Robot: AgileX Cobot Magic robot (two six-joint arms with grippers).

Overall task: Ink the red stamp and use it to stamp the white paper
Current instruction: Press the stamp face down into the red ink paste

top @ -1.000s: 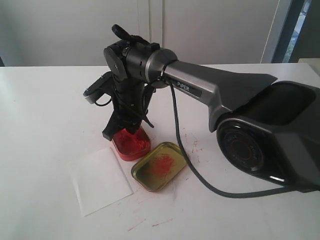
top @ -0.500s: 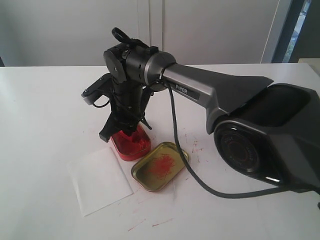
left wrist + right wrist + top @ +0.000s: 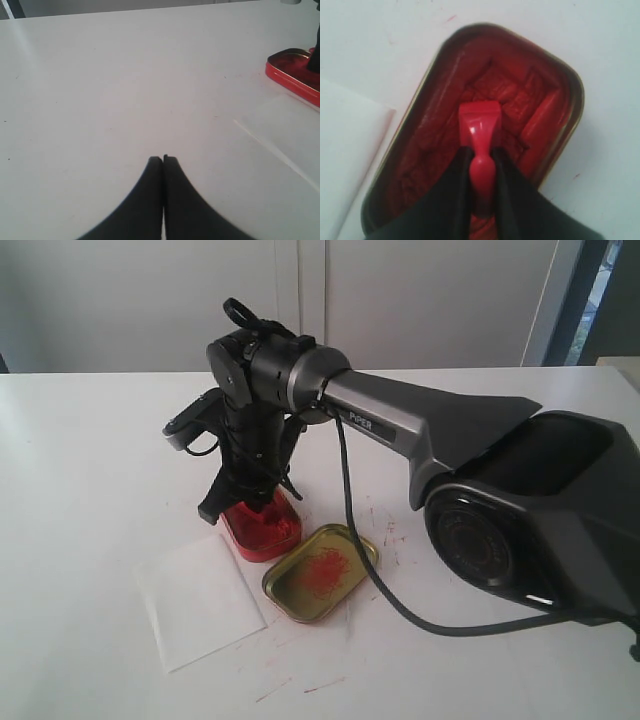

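One red stamp (image 3: 479, 120): base down in the ink tin (image 3: 569, 89)
Right gripper (image 3: 481, 152): jaws pinching its handle
Left gripper (image 3: 163, 160): jaws closed, empty
White paper (image 3: 200, 602): beside tin

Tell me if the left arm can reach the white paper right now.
Probably yes. The left gripper, shut, faces bare table with nothing between it and the paper; the right gripper holds the stamp in the ink tin beside the sheet, not over it.
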